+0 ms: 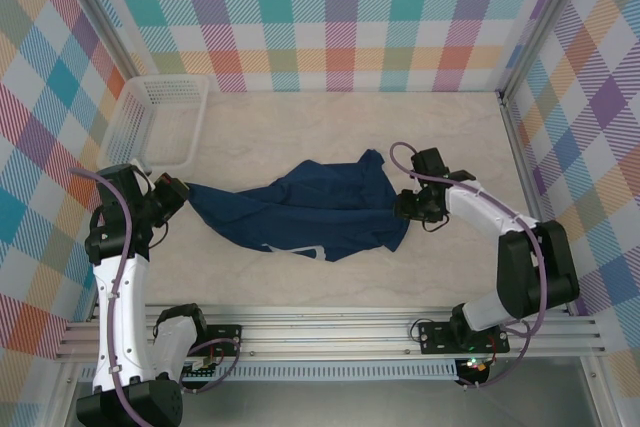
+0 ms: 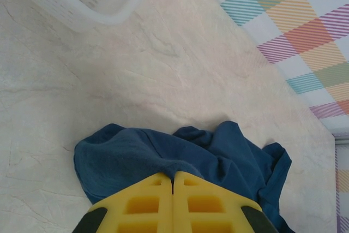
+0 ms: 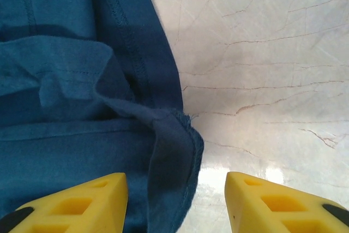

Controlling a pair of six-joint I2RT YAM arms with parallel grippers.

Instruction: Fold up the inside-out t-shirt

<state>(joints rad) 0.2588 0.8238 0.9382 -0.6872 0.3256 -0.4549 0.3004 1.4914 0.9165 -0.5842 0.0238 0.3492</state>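
Observation:
The inside-out t-shirt is dark navy and lies crumpled across the middle of the table, seams showing. My left gripper is at its left end, yellow fingers pressed together with a pinch of the navy fabric between their tips. My right gripper is at the shirt's right edge. Its yellow fingers stand apart, with a hemmed fold of the t-shirt lying loose between them, not clamped.
A white plastic mesh basket stands at the back left, close to my left arm; its rim shows in the left wrist view. Checked walls enclose the pale marbled table. A metal rail runs along the near edge.

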